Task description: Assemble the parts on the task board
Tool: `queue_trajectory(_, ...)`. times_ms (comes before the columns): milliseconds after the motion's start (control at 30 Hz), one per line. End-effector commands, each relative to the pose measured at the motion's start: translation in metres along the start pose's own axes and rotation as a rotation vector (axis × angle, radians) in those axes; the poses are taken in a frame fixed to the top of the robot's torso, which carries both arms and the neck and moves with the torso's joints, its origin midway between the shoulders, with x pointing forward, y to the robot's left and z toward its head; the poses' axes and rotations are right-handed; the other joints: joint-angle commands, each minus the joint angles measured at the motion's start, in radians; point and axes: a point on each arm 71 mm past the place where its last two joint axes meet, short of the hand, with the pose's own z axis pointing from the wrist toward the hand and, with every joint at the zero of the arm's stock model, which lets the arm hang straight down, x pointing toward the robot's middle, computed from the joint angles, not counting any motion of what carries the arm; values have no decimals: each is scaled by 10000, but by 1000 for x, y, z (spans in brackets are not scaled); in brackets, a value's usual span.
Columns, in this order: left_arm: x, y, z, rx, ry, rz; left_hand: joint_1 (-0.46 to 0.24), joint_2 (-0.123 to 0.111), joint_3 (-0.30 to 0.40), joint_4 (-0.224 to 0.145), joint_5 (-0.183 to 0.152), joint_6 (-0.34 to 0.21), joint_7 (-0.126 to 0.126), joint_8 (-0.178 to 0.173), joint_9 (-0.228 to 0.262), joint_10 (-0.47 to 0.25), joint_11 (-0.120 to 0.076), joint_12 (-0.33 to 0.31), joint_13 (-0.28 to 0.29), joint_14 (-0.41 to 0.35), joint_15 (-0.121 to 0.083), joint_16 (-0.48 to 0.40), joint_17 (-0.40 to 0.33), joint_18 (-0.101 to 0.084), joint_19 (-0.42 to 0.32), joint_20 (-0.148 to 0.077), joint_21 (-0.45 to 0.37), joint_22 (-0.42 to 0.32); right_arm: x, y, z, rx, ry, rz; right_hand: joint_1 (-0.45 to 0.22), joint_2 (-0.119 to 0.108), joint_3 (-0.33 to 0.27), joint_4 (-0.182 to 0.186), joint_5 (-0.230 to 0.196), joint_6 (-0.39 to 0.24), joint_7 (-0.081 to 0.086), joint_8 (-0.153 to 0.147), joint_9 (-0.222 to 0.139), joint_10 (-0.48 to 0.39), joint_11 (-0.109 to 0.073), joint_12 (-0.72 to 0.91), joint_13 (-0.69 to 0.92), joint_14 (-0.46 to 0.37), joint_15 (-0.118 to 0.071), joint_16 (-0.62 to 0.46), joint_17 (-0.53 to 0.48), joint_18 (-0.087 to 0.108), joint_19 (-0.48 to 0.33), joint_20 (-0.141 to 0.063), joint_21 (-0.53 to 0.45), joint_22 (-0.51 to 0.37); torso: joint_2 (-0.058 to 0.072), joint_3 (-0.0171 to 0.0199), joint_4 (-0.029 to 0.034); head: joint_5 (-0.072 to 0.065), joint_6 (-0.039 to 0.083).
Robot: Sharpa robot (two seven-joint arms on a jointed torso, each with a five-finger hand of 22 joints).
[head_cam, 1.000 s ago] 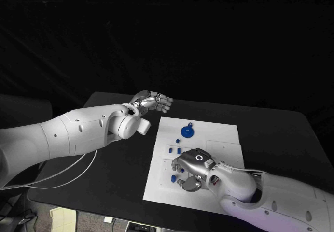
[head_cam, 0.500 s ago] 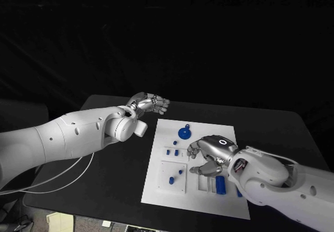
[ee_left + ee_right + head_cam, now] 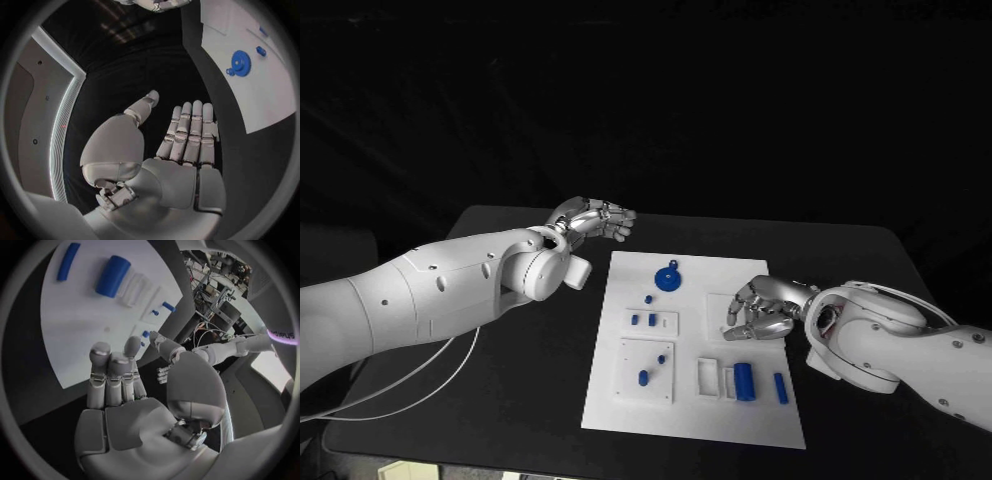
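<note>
Fingers curled, holding nothing: right hand (image 3: 759,312) poised over the right side of the white board (image 3: 697,415). Left hand (image 3: 593,217) likewise bare, off the board's far left corner, fingers partly bent. Near the right hand, a thick blue cylinder (image 3: 746,382) and thin blue peg (image 3: 780,388), lying flat. Probably light, rigid, smooth plastic, liable to roll; best pinched across the cylinder's middle.
</note>
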Motion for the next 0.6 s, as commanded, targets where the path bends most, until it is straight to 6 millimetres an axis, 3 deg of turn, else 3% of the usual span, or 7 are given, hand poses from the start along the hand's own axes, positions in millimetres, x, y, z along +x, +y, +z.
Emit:
queue_trajectory(33, 3, 0, 0, 111, 174, -73, -39, 64, 5, 47, 17, -56, 6, 60, -7, -10, 43, 7, -15, 10, 28, -60, 17, 110, -2, 51, -47, 18, 18, -16, -4, 1783, 2577, 595, -265, 228, 23, 280, -16, -149, 84, -135, 71, -528, 38, 775, 775, -66, 45, 206, 224, 439, 6, -8, 71, 214, -20, 1, 3, -172, -27)
queue_trajectory(100, 4, 1, 0, 92, 183, -78, -39, 65, 4, 48, 16, -55, 5, 61, -6, -9, 43, 8, -15, 11, 28, -61, 19, 110, -1, 51, -48, 19, 23, -23, -7, 2287, 3330, 66, -354, 665, 279, 482, -17, -201, 96, -176, 122, -694, 55, 1092, 1083, -123, 51, 281, 341, 439, -48, -21, 74, 204, -41, 0, -4, -210, -62)
queue_trajectory(133, 3, 1, -1, 95, 176, -99, -40, 65, 4, 48, 16, -55, 5, 61, -7, -9, 43, 8, -16, 11, 28, -61, 20, 110, -1, 51, -48, 20, 26, -26, -8, 2418, 3344, 51, -618, 1043, 446, 712, -27, -327, 136, -257, 133, -811, 90, 1265, 1261, -163, 84, 323, 416, 439, -80, -8, 91, 209, -51, -1, -8, -231, -81)
queue_trajectory(167, 4, 2, -1, 103, 174, -131, -40, 64, 3, 48, 16, -55, 5, 61, -7, -8, 43, 8, -16, 12, 28, -62, 20, 110, -1, 51, -48, 20, 26, -27, -8, 2481, 3327, 58, -790, 1087, 479, 738, -28, -385, 161, -299, 150, -881, 108, 1394, 1387, -186, 117, 367, 480, 439, -100, -16, 133, 228, -49, -2, -8, -236, -81)
queue_trajectory(400, 7, 2, -1, 274, 449, -253, -597, -292, -476, 151, -61, -99, 18, 69, -17, -12, 46, 6, -49, -13, 37, -116, 76, 98, -39, 59, -108, 53, 25, -37, -13, 2710, 3115, 144, -1266, 870, 697, 711, -26, -403, 179, -351, 316, -927, 134, 2133, 1987, -188, 137, 574, 780, 439, -44, -61, 367, 221, -56, -7, -2, -385, -109)
queue_trajectory(433, 7, 2, -1, 273, 456, -255, -753, -390, -587, 186, -67, -115, 22, 66, -20, -10, 45, 7, -53, -17, 38, -126, 86, 98, -47, 61, -124, 55, 26, -38, -14, 2784, 3118, 166, -1540, 758, 522, 832, -25, -347, 179, -326, 344, -894, 139, 2235, 2058, -164, 145, 618, 818, 423, -6, -41, 413, 224, -56, -6, 0, -389, -112)
queue_trajectory(600, 7, 2, -2, 304, 461, -258, -1033, -591, -726, 306, -75, -136, 19, 76, -19, 4, 33, 14, -60, -28, 38, -150, 122, 105, -100, 61, -173, 70, 35, -43, -16, 3132, 3333, 741, -1982, 705, 317, 983, -25, -254, 137, -319, 462, -896, 97, 2676, 2413, -165, 108, 713, 975, 439, 14, -83, 553, 215, -57, -21, -2, -429, -131)
